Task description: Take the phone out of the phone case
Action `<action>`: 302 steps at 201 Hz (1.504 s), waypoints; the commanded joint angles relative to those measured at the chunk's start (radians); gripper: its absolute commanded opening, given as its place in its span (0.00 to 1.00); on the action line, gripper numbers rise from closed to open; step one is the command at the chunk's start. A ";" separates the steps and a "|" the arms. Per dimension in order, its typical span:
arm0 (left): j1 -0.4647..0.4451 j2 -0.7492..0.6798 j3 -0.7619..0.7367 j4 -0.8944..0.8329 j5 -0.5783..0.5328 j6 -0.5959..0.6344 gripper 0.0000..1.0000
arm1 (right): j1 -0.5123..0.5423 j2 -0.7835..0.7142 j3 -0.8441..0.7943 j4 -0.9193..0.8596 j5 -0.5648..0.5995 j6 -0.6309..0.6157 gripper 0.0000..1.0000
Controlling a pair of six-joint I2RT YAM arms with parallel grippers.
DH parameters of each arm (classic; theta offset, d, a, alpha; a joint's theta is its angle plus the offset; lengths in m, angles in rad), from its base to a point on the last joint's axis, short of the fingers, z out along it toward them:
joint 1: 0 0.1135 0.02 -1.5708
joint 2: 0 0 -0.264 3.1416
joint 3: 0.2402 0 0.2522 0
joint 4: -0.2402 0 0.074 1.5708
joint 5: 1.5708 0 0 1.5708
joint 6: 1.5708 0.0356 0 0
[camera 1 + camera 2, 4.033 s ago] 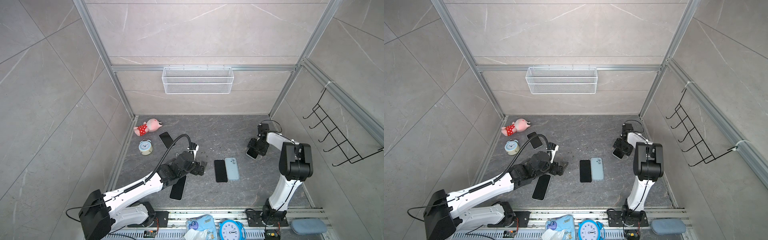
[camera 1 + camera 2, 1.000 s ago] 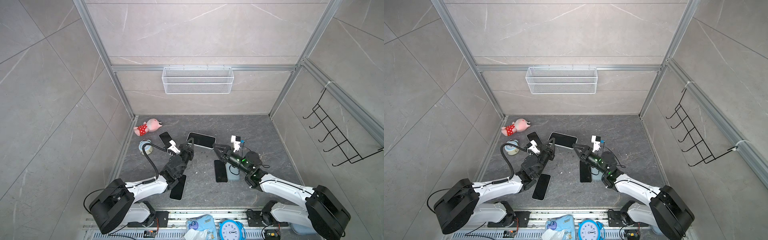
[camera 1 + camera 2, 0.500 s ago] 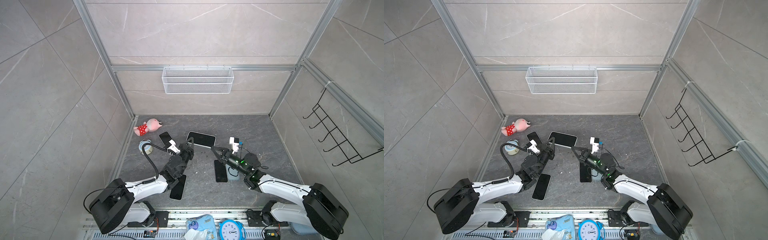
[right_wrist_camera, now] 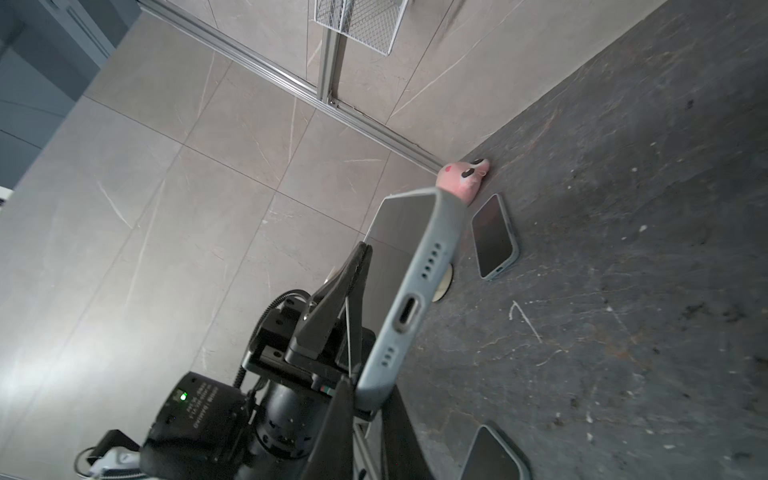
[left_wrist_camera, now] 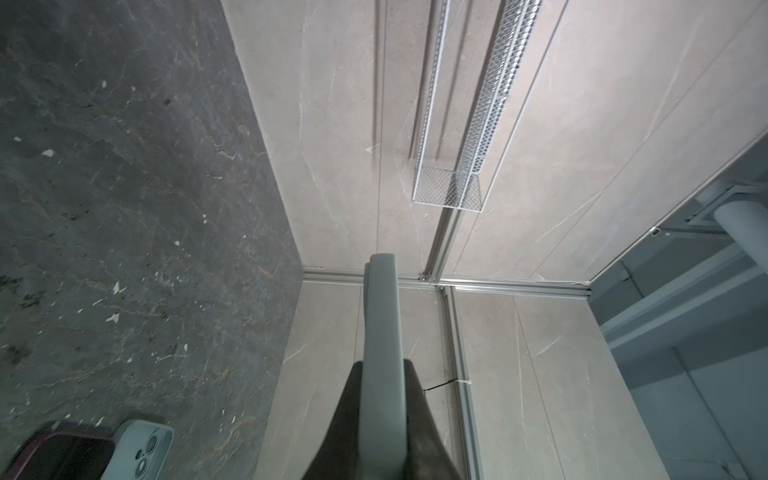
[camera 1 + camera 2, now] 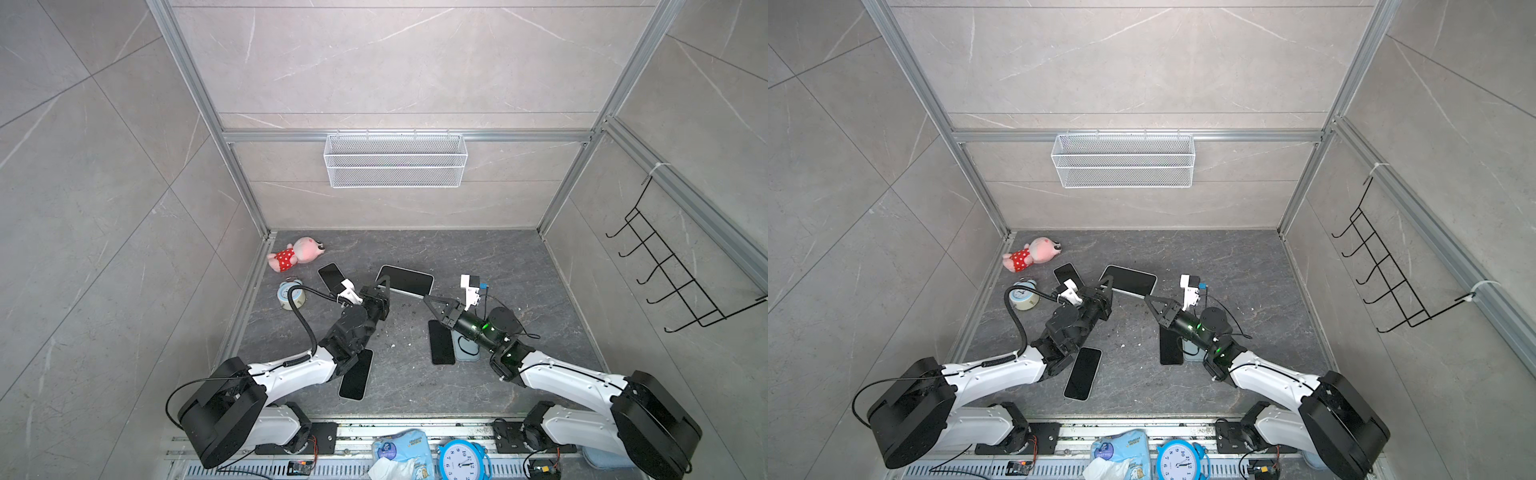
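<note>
The phone (image 6: 405, 280) (image 6: 1128, 280), dark screen up, sits in a grey phone case (image 4: 415, 291) and is held level above the floor in both top views. My left gripper (image 6: 382, 286) (image 6: 1106, 286) is shut on its left short end; in the left wrist view the case edge (image 5: 382, 332) runs out from between the dark fingers (image 5: 419, 415). My right gripper (image 6: 428, 298) (image 6: 1148, 299) is shut on the case's near right corner, and the right wrist view shows that corner pinched at my right gripper (image 4: 365, 399), beside the charging port.
On the floor lie a dark phone (image 6: 331, 276), another phone (image 6: 356, 376) under the left arm, a black phone (image 6: 441, 343) and a pale blue cased one (image 6: 465, 351). A pink plush (image 6: 297, 253) and small clock (image 6: 291, 294) sit far left. A wire basket (image 6: 395, 160) hangs on the back wall.
The right gripper, open beside the raised phone a second ago, has shut on the case's corner. The left gripper keeps its hold; the phone has hardly moved.
</note>
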 commanded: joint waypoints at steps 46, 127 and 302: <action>0.003 -0.032 0.148 -0.055 0.136 -0.067 0.00 | 0.043 -0.088 -0.010 -0.223 0.097 -0.512 0.00; 0.031 -0.056 0.128 -0.013 0.150 -0.048 0.00 | 0.043 -0.202 -0.055 -0.206 0.085 -0.420 0.48; 0.039 -0.049 0.098 0.024 0.179 0.004 0.00 | -0.011 -0.058 0.043 0.027 -0.088 0.029 0.50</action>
